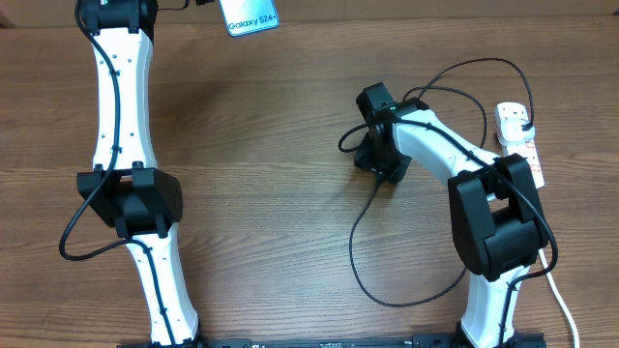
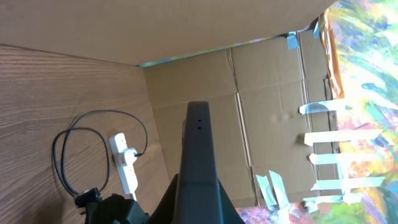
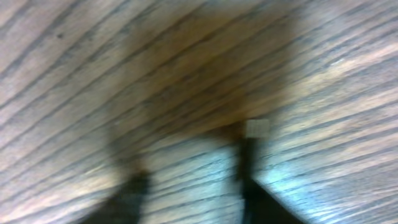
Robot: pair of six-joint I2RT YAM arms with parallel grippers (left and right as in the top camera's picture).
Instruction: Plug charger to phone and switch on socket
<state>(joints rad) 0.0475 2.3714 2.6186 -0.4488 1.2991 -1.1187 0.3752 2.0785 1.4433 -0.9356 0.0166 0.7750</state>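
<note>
**Fig.** Left claw (image 2: 198,208) closed, apparently gripping the phone (image 1: 250,15), which is held raised at the counter's far edge. Right claw (image 1: 380,155) stands with its jaws apart and empty above the charger (image 1: 352,253), whose cable loops over the counter's right half to the socket (image 1: 519,140) at the right edge. Judged step: seize the cable just behind its connector tip, so the tip stays aimed at the phone. Only the overhead view shows both the screen and cable run. Only the blurred right wrist view shows bare wood between the fingers (image 3: 252,180).
</note>
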